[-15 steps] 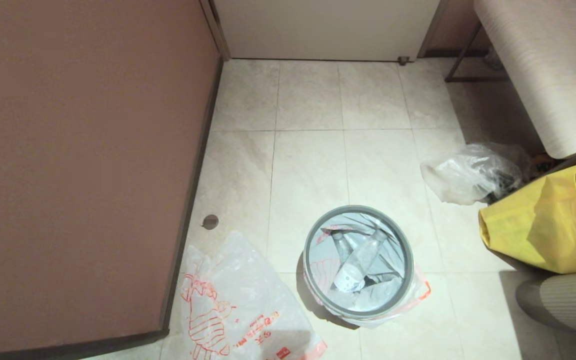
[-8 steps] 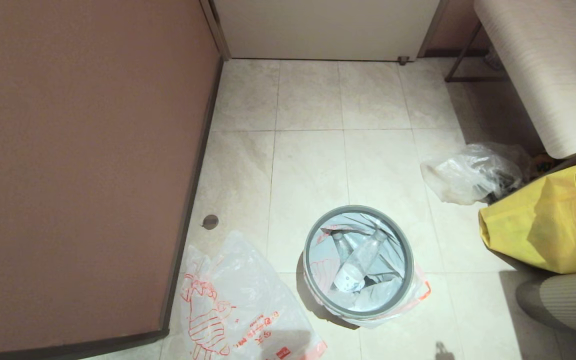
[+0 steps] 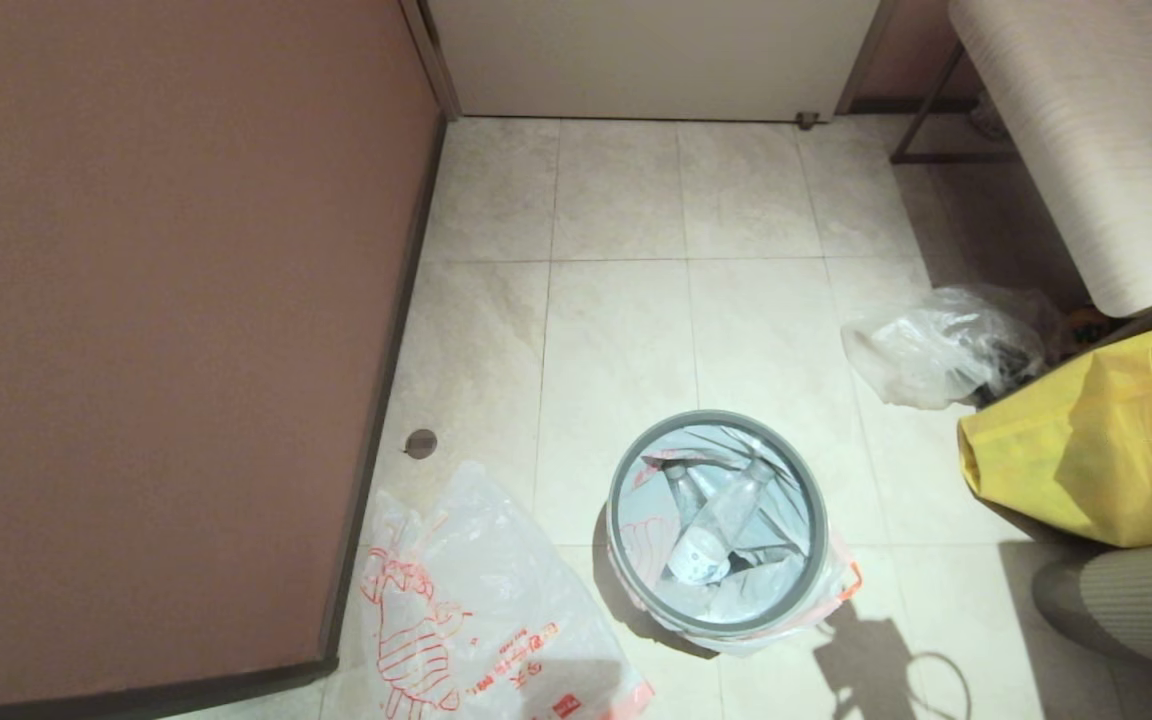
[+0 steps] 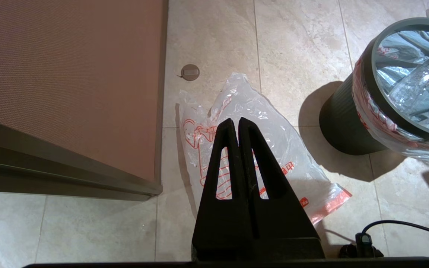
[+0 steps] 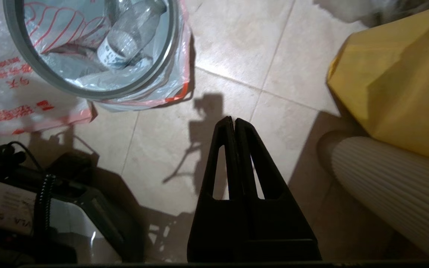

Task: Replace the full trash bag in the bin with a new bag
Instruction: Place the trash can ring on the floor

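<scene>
On the floor tiles your bin (image 3: 717,522) stands lined with the full trash bag (image 5: 88,48); your right pincer (image 5: 234,120), closed and empty, hangs just beside it. Your left pincer (image 4: 238,121), closed, hangs over the new bag (image 4: 237,111).

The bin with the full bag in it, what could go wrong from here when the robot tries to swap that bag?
1. The full trash bag is pinned under the grey ring of the bin; pulling it may lift or tip the bin.
2. Loose bottles could spill out.
3. The new bag lies flat on the tiles, so its thin film may be hard to pinch.
</scene>
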Robot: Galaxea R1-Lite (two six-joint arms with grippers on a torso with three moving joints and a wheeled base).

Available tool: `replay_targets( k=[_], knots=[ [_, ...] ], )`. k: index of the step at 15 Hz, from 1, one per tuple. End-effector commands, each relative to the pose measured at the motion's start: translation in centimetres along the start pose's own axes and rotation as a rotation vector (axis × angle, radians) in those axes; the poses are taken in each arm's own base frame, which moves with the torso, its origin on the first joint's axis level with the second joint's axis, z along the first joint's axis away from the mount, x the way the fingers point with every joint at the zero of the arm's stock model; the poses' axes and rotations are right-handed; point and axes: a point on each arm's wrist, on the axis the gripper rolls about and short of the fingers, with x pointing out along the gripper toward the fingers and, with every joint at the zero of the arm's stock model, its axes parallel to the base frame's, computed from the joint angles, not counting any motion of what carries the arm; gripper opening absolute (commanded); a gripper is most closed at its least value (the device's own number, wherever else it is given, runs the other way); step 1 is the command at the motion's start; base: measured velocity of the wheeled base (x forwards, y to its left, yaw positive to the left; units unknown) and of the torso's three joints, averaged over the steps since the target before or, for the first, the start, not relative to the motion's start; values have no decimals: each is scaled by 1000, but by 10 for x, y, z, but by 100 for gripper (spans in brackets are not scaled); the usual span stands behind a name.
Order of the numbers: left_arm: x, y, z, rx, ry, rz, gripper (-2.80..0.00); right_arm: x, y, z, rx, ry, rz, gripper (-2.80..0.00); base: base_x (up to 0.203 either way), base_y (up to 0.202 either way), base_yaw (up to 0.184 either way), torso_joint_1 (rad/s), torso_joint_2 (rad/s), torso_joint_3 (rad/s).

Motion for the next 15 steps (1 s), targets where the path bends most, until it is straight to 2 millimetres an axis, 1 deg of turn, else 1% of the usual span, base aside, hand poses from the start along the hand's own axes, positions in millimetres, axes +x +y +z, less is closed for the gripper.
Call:
replay_targets(
  k=[1, 3, 5, 7, 8, 9, 10, 12, 14, 15],
  knots=[
    [0, 0, 0, -1, 0, 0, -280, 53, 5, 7, -3, 167, 79, -280, 0, 0, 0, 0, 0, 0],
    [0, 0, 0, -1, 0, 0, -280, 98, 20, 13, 35, 278, 135, -280, 0, 0, 0, 0, 0, 0],
    [0, 0, 0, -1, 0, 0, -280, 143, 41, 11, 56, 386, 138, -280, 0, 0, 0, 0, 0, 0],
    [0, 0, 0, -1, 0, 0, -280, 183, 58, 5, 45, 443, 68, -280, 0, 0, 0, 0, 0, 0],
    [0, 0, 0, -1, 0, 0, -280, 202, 61, 4, 38, 440, -12, -280, 0, 0, 0, 0, 0, 0],
    [0, 0, 0, -1, 0, 0, -280, 216, 62, 6, 37, 413, -102, -280, 0, 0, 0, 0, 0, 0],
    [0, 0, 0, 0, 0, 0, -280, 223, 61, 11, 48, 378, -149, -280, 0, 0, 0, 0, 0, 0],
    [0, 0, 0, -1, 0, 0, -280, 226, 64, 15, 40, 371, -143, -280, 0, 0, 0, 0, 0, 0],
    [0, 0, 0, -1, 0, 0, -280, 239, 67, 10, 35, 393, -137, -280, 0, 0, 0, 0, 0, 0],
    [0, 0, 0, 0, 0, 0, -280, 248, 70, 6, 35, 409, -133, 0, 0, 0, 0, 0, 0, 0]
  ],
)
